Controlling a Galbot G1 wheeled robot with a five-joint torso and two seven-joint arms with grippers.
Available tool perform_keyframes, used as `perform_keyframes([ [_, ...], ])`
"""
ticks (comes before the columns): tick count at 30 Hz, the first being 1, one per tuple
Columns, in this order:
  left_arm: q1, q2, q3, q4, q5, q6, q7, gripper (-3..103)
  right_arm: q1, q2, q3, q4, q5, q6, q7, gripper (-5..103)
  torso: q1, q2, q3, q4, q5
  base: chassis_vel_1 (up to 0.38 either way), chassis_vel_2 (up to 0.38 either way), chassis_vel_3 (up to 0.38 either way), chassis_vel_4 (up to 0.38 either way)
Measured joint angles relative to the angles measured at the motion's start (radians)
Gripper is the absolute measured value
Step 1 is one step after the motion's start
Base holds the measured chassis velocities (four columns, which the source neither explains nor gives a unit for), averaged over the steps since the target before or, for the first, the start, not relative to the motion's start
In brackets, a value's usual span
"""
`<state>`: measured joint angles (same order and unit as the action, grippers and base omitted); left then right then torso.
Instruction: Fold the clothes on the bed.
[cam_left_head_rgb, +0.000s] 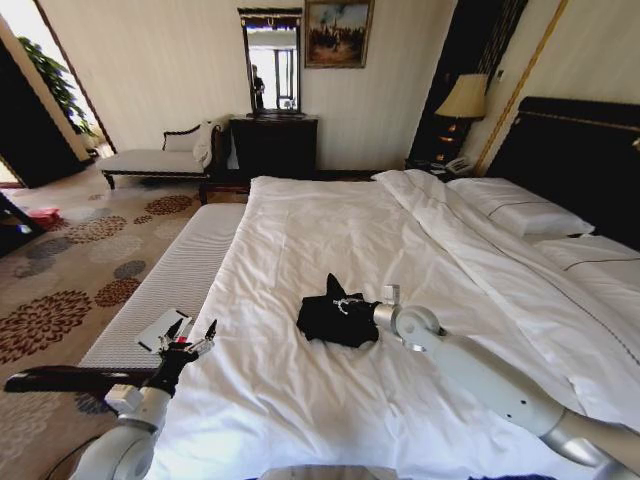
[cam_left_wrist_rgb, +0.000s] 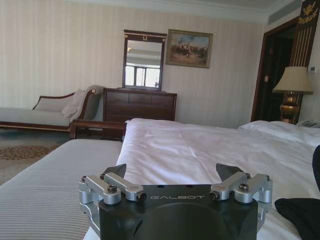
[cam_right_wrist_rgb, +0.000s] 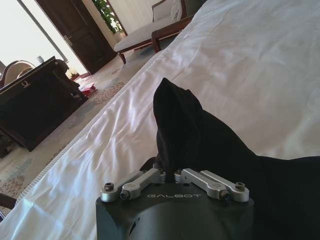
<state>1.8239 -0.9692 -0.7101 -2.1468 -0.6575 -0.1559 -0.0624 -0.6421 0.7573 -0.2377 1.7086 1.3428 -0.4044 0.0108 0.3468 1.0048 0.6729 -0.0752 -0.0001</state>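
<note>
The black top (cam_left_head_rgb: 337, 318) lies bunched in a small heap on the white duvet of the bed (cam_left_head_rgb: 300, 400), nearer the bed's left edge than its right and nearer the foot than the pillows (cam_left_head_rgb: 525, 212). The right gripper (cam_left_head_rgb: 358, 306) is at its right side, with a peak of cloth standing up from the heap just beside it.

The right wrist view gives that gripper's state: the links are drawn together and the black fabric (cam_right_wrist_rgb: 200, 145) rises straight out from between them, so the right gripper (cam_right_wrist_rgb: 169, 172) looks closed on a pinch of the top.

The left gripper (cam_left_head_rgb: 191, 335) hangs over the bed's left edge, beside the grey striped bench (cam_left_head_rgb: 150, 300), well apart from the top. Its fingers are spread wide with nothing between them.

The top should handle as light, limp cloth: it holds no shape, drapes from any held point and slides easily over the smooth duvet. A hem corner or shoulder seam seems the better hold, since a pinch in mid-fabric only lifts a tent.

The head view gives the layout of both arms and the heap. The left wrist view shows the open left gripper (cam_left_wrist_rgb: 175, 182) and a black edge of the top (cam_left_wrist_rgb: 300, 215) low at one side. Both wrist views show white lettering clearly on the grippers.
</note>
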Motion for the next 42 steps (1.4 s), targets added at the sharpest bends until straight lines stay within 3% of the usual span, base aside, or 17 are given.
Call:
perform_keyframes([
  [8,0.000,0.000,0.000,0.000,0.000,0.000,0.000,100,-0.011,0.016,-0.021,0.019,-0.060,0.000,-0.013,-1,0.000,0.000,0.000,-0.0002,0.0002,0.000,0.000,0.000,0.000],
  [14,0.000,0.000,0.000,0.000,0.000,0.000,0.000,100,0.002,0.021,-0.048,0.073,-0.197,0.010,-0.070,25,0.000,0.000,0.000,0.0000,0.0001,0.000,0.000,0.000,0.000],
  [16,0.000,0.000,0.000,0.000,0.000,0.000,0.000,100,0.008,0.020,-0.049,0.087,-0.197,0.013,-0.065,25,0.000,0.000,0.000,0.0000,0.0001,0.000,0.000,0.000,0.000],
  [18,0.000,0.000,0.000,0.000,0.000,0.000,0.000,100,0.024,0.008,-0.051,0.110,-0.188,0.019,-0.052,36,0.000,0.000,0.000,0.0002,0.0001,0.000,0.000,0.000,0.000],
  [19,0.000,0.000,0.000,0.000,0.000,0.000,0.000,100,0.024,0.008,-0.051,0.110,-0.188,0.019,-0.052,36,0.000,0.000,0.000,0.0002,0.0001,0.000,0.000,0.000,0.000],
  [23,0.000,0.000,0.000,0.000,0.000,0.000,0.000,100,0.022,-0.028,-0.015,0.150,-0.174,0.024,-0.050,58,0.000,0.000,0.000,0.0001,0.0001,0.000,0.000,0.000,0.000],
  [24,0.000,0.000,0.000,0.000,0.000,0.000,0.000,100,0.022,-0.028,-0.015,0.150,-0.174,0.024,-0.050,58,0.000,0.000,0.000,0.0001,0.0001,0.000,0.000,0.000,0.000],
  [25,0.000,0.000,0.000,0.000,0.000,0.000,0.000,100,0.014,-0.033,-0.004,0.155,-0.174,0.024,-0.052,58,0.000,0.000,0.000,0.0001,0.0000,0.000,0.000,0.000,0.000],
  [28,0.000,0.000,0.000,0.000,0.000,0.000,0.000,100,-0.053,-0.062,0.070,0.167,-0.192,0.038,-0.071,74,0.000,0.000,0.000,-0.0002,0.0001,0.000,0.000,0.000,0.000],
  [31,0.000,0.000,0.000,0.000,0.000,0.000,0.000,100,-0.109,-0.071,0.112,0.157,-0.226,0.058,-0.073,80,0.000,0.000,0.000,-0.0003,0.0001,0.000,0.000,0.000,0.000],
  [33,0.000,0.000,0.000,0.000,0.000,0.000,0.000,100,-0.162,-0.067,0.153,0.122,-0.303,0.111,-0.082,90,0.000,0.000,0.000,-0.0001,0.0002,0.000,0.000,0.000,0.000],
  [35,0.000,0.000,0.000,0.000,0.000,0.000,0.000,100,-0.183,-0.063,0.173,0.113,-0.321,0.132,-0.084,95,0.000,0.000,0.000,-0.0001,0.0002,0.000,0.000,0.000,0.000],
  [36,0.000,0.000,0.000,0.000,0.000,0.000,0.000,100,-0.239,-0.052,0.236,0.100,-0.338,0.182,-0.083,99,0.000,0.000,0.000,0.0001,0.0007,0.000,0.000,0.000,0.000],
  [39,0.000,0.000,0.000,0.000,0.000,0.000,0.000,100,-0.293,-0.041,0.319,0.090,-0.351,0.232,-0.084,100,0.000,0.000,0.000,0.0000,0.0003,0.000,0.000,0.000,0.000],
  [41,0.000,0.000,0.000,0.000,0.000,0.000,0.000,100,-0.376,-0.032,0.461,0.073,-0.403,0.303,-0.114,100,0.000,0.000,0.000,0.0001,0.0003,0.000,0.000,0.000,0.000],
  [42,0.000,0.000,0.000,0.000,0.000,0.000,0.000,100,-0.376,-0.032,0.461,0.073,-0.403,0.303,-0.114,100,0.000,0.000,0.000,0.0001,0.0003,0.000,0.000,0.000,0.000],
])
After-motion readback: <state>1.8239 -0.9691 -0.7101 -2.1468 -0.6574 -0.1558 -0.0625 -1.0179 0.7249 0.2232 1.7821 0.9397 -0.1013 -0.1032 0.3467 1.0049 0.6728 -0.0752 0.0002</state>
